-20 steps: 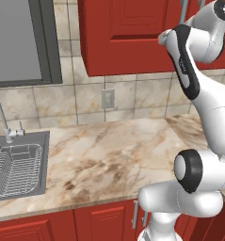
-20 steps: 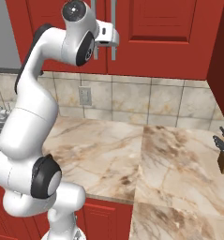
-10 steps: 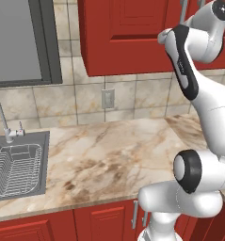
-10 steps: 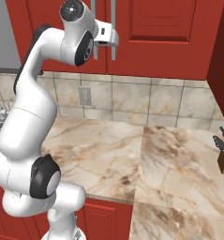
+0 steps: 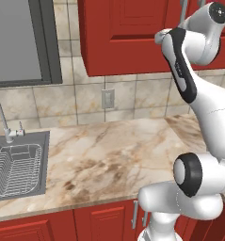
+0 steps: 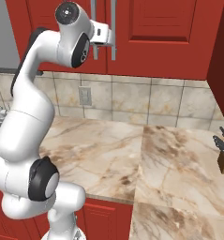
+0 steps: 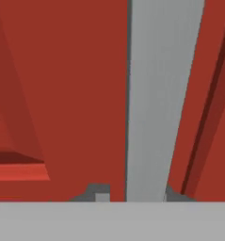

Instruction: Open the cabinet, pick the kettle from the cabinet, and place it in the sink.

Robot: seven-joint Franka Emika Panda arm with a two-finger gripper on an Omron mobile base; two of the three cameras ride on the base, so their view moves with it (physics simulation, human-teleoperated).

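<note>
The red cabinet (image 5: 128,33) hangs above the counter, both raised-panel doors closed (image 6: 165,33). Two long silver bar handles run down where the doors meet, and my gripper (image 6: 112,38) is up against the left handle. In the hand view that handle (image 7: 161,94) passes between my fingertips (image 7: 100,194), with my gripper (image 7: 135,194) open around it. The kettle is hidden behind the doors. The sink (image 5: 42,141) lies at the counter's left end, with a wire dish rack (image 5: 15,169) in it and a curved faucet (image 5: 1,117) behind.
A marble counter (image 6: 132,154) runs below the cabinet, backed by a tiled wall with an outlet (image 5: 108,99). A knife block (image 6: 223,157) stands at the far right edge. A dark-framed window (image 5: 15,42) is above the sink.
The fingers are now around the cabinet's handle. The arm itself has hardly moved, and the doors stay closed.
</note>
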